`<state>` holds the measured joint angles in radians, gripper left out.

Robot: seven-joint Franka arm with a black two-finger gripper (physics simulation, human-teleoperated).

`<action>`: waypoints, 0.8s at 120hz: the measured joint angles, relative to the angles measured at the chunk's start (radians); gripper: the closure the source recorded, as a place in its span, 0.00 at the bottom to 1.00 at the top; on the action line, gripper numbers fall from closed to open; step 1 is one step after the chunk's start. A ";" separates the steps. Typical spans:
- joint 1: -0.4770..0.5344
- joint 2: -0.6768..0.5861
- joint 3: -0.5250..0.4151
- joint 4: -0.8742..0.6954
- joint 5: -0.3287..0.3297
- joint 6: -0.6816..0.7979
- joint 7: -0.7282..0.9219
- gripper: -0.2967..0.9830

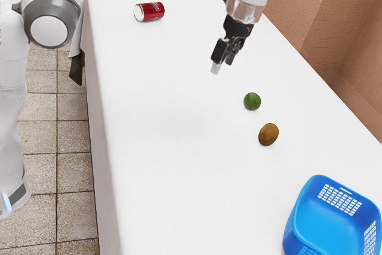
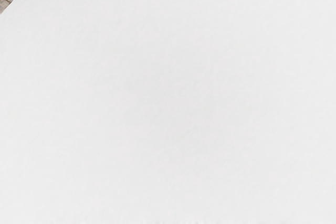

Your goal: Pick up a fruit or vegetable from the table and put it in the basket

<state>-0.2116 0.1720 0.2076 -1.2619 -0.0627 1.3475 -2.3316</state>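
Open and empty, the hand [image 1: 222, 66] is hovering above the white worktop [image 1: 173, 135]; a round green fruit [image 1: 252, 101] and an oval brown one [image 1: 268, 134] are lying between it and the blue basket [image 1: 325, 222].

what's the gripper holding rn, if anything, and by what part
Nothing: the gripper hangs empty above the table, with the green fruit and the brown fruit lying apart from it.

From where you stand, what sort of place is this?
Perhaps a patio or courtyard, though it could be indoors: there's a stone-tiled floor, a rough, brownish wall and a long, white-covered table.
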 joint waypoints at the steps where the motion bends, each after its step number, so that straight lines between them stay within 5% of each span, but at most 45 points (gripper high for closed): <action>1: 0.001 0.001 0.000 0.000 -0.003 0.000 0.000 0.23; 40: -0.041 0.085 -0.094 0.008 -0.075 0.034 0.043 0.23; 71: -0.071 0.119 -0.102 0.011 0.051 0.142 0.416 0.23; 96: -0.071 0.173 -0.102 0.011 0.089 0.239 0.667 0.23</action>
<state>-0.2823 0.3451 0.1055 -1.2512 0.0260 1.5865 -1.6643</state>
